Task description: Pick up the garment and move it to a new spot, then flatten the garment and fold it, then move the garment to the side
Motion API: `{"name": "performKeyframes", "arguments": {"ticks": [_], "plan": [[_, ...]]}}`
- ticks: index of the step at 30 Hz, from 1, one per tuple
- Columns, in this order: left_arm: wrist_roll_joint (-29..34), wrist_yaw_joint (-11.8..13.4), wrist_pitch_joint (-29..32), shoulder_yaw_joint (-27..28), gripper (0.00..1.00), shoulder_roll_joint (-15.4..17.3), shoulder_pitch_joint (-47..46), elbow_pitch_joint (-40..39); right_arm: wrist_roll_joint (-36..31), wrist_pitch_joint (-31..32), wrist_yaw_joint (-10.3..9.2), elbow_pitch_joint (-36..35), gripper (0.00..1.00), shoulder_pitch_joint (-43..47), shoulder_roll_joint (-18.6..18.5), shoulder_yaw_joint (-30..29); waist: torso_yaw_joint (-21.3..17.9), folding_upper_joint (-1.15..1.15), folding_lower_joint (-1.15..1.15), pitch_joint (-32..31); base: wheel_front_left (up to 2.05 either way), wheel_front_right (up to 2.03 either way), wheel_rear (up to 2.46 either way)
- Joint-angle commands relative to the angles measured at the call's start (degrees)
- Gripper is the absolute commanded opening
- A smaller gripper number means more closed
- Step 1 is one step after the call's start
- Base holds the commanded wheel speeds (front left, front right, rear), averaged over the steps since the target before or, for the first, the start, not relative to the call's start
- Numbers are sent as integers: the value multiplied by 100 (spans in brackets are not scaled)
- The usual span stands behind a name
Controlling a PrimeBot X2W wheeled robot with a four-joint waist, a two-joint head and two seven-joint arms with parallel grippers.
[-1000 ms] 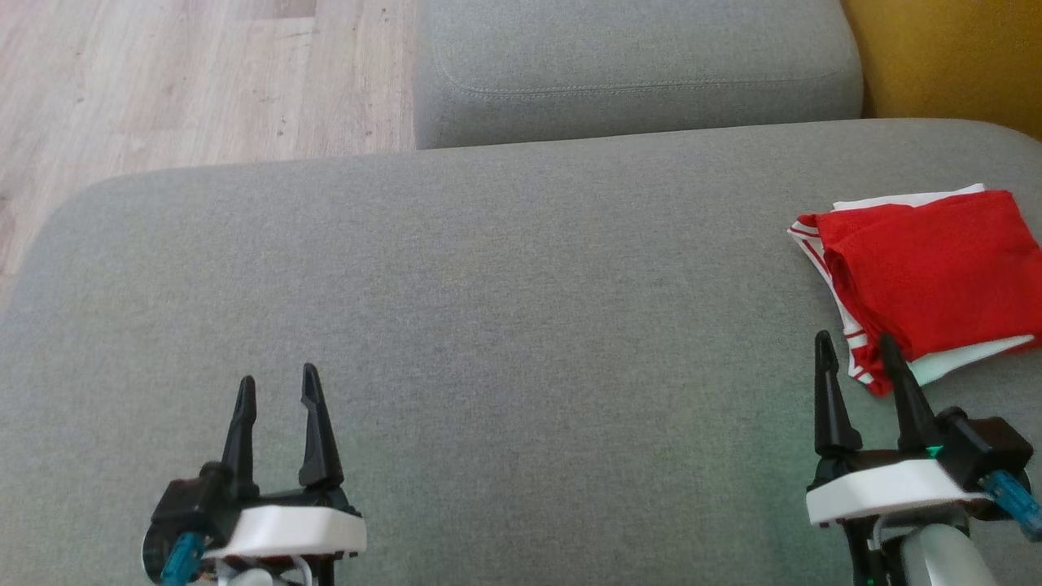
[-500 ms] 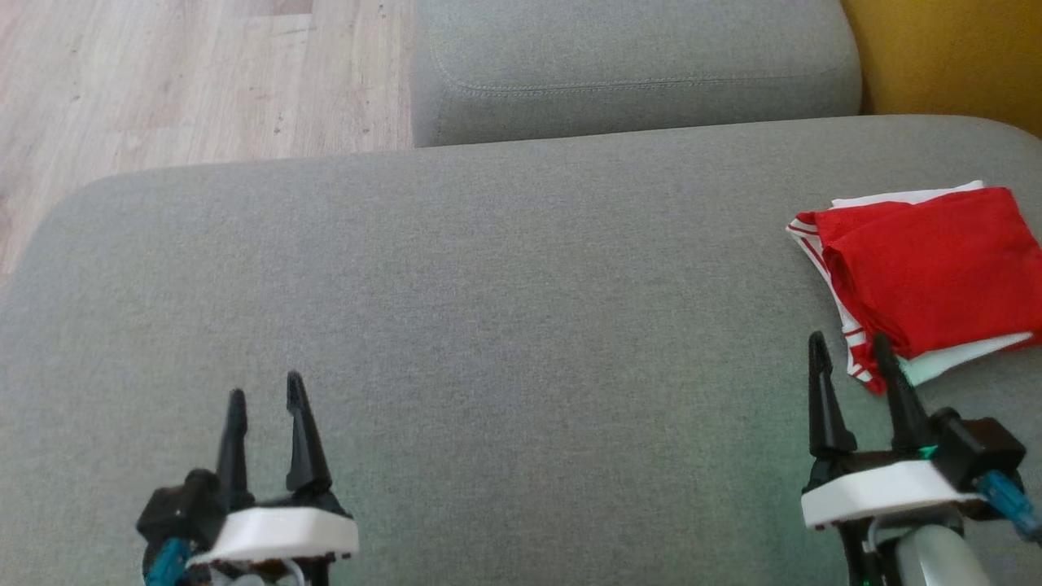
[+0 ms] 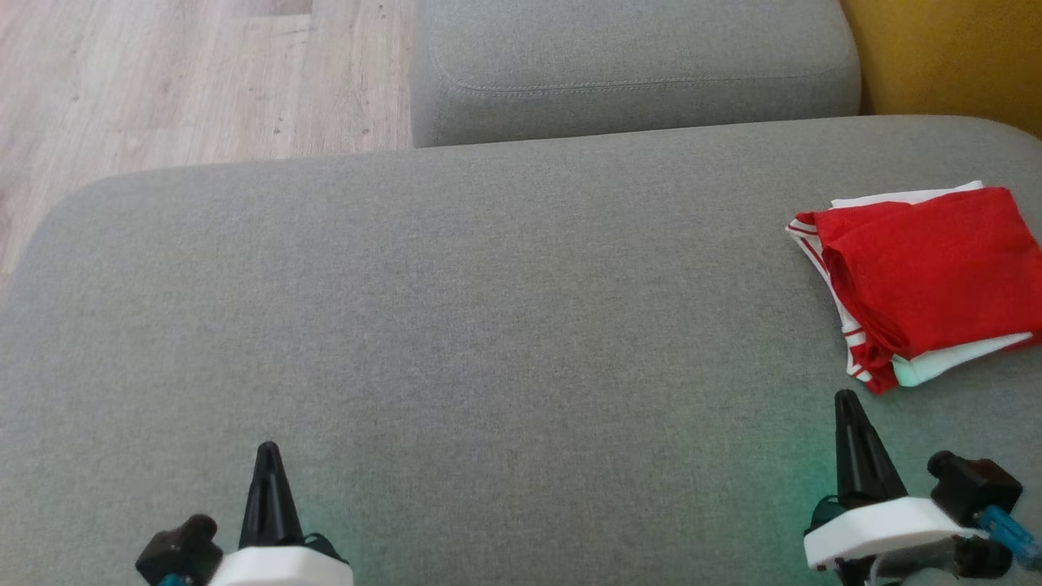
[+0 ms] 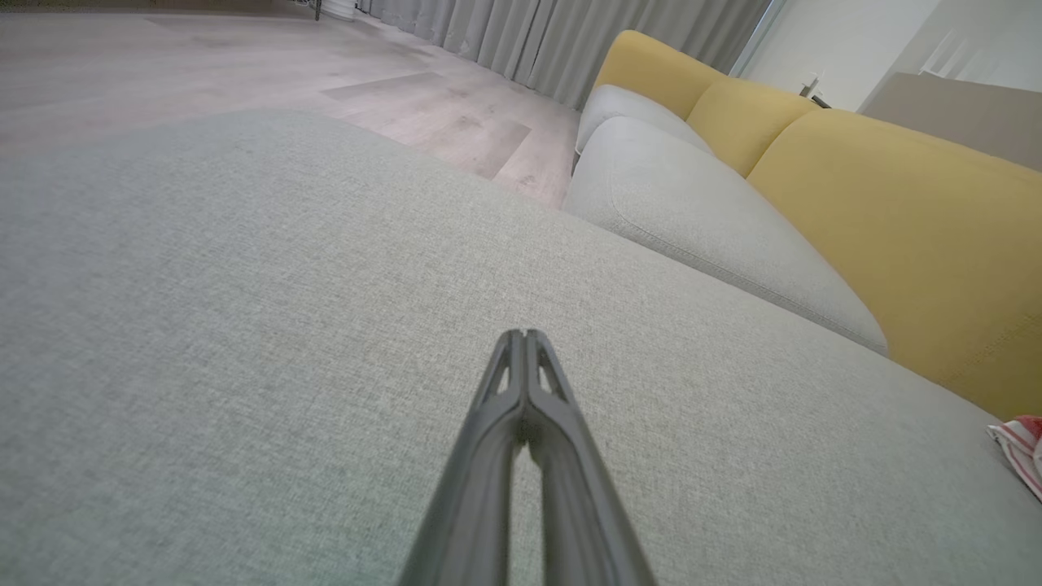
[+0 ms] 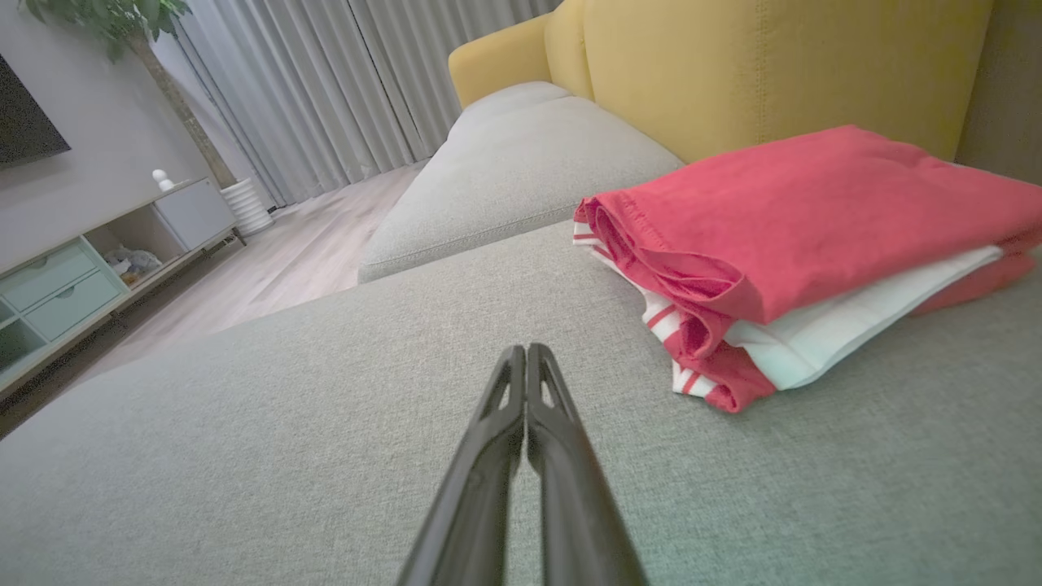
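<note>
The folded red-and-white garment (image 3: 924, 277) lies at the right edge of the grey sofa seat (image 3: 488, 325), apparently set aside with the task done. The left gripper (image 3: 267, 452) and right gripper (image 3: 847, 399) sit clear of it, fingers pressed together and holding nothing.

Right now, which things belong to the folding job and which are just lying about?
Job: folded red-and-white garment; seat cushion under it; left gripper, right gripper, both shut.
Lying about: far cushion; yellow sofa back; wooden floor; curtains.
</note>
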Motion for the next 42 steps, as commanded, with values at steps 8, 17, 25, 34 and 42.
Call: {"name": "performKeyframes", "arguments": {"ticks": [8, 17, 25, 34, 42], "plan": [[-481, -98, 154, 162, 0, 7, -292, -221, 610, 143, -1, -222, 0, -290, -22, -59, -2, 0, 0, 0, 0, 0, 0], [-959, -173, 306, 266, 0, 10, -341, -249, 1199, 287, -1, -249, 0, -337, -30, -99, -3, 0, 0, -1, 0, 0, 0], [-1331, -232, 424, 347, 0, 12, -379, -271, 1657, 400, -1, -270, 0, -374, -35, -132, -5, 0, 0, -1, 0, 0, 0], [-1808, -307, 576, 451, 0, 15, -428, -298, 2242, 546, -1, -297, 0, -421, -40, -175, -6, 0, 0, -1, 0, 0, 0], [-2233, -374, 711, 543, 0, 18, -472, -323, 2762, 677, -2, -321, 0, -464, -44, -214, -8, 0, 0, -2, 0, 0, 0]]}}
